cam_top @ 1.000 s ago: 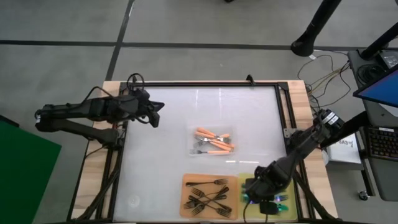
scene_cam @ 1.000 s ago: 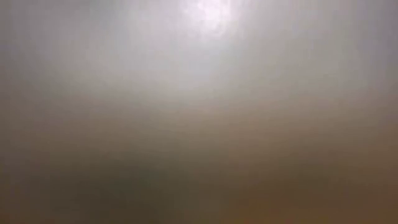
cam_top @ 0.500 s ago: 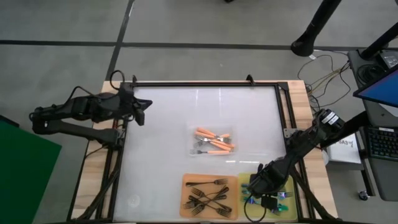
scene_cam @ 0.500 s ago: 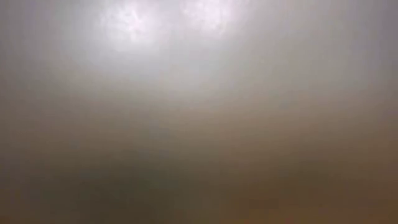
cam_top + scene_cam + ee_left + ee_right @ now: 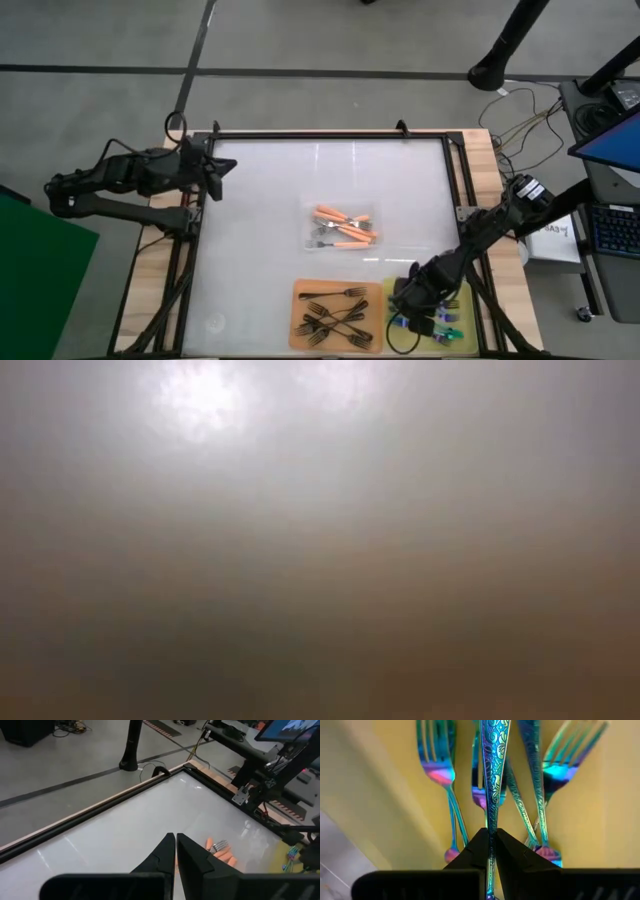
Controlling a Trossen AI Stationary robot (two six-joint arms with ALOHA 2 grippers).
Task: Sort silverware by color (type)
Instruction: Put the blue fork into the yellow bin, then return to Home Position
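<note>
The iridescent fork [image 5: 494, 765], thin, rigid, light and likely slippery, was pinched by its embossed handle in the closed right gripper [image 5: 491, 842] over the yellow mat [image 5: 385, 795] among its fellows; a mid-handle grip appeared soundest. The left gripper [image 5: 175, 851] waited closed and empty at the table's [image 5: 260, 220] far left corner.

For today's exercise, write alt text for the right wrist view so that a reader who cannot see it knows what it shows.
The right claw is shut on the patterned handle of an iridescent fork, held just above a yellow mat. Several more iridescent blue-teal-purple forks lie on the mat beneath it, their tines pointing away from the camera.
</note>
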